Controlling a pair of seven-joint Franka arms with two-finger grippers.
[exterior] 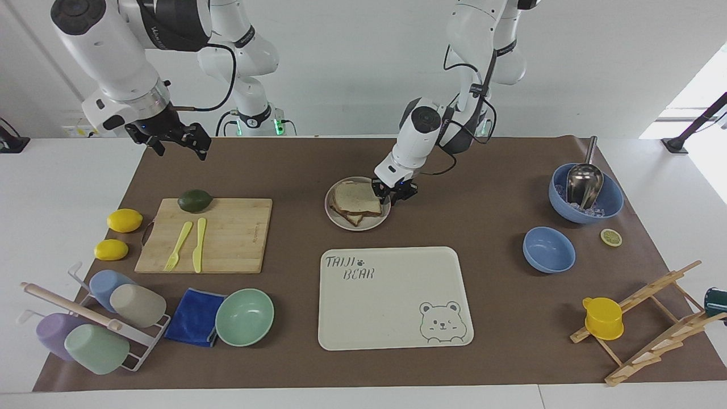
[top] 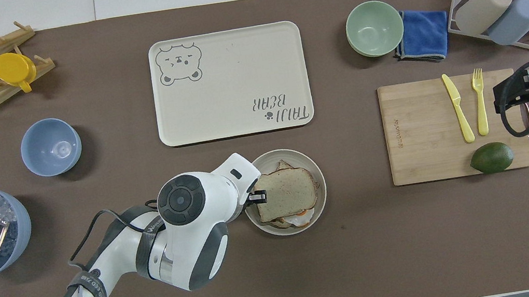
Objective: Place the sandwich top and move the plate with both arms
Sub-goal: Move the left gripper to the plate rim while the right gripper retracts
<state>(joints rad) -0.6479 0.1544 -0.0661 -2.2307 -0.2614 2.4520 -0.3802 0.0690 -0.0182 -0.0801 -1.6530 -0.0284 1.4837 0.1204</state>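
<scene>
The left gripper (top: 257,198) is largely hidden beneath its own wrist in the overhead view. The sandwich top (top: 285,194) covers most of the egg toast (top: 298,218) under it. The right gripper (top: 523,91) is cut off by the overhead view's edge.

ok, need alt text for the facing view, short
The left gripper is low at the rim of a round plate holding a sandwich topped by a pale bread slice. The right gripper waits open in the air over the table's edge, above a cutting board. A cream bear tray lies farther from the robots than the plate.
</scene>
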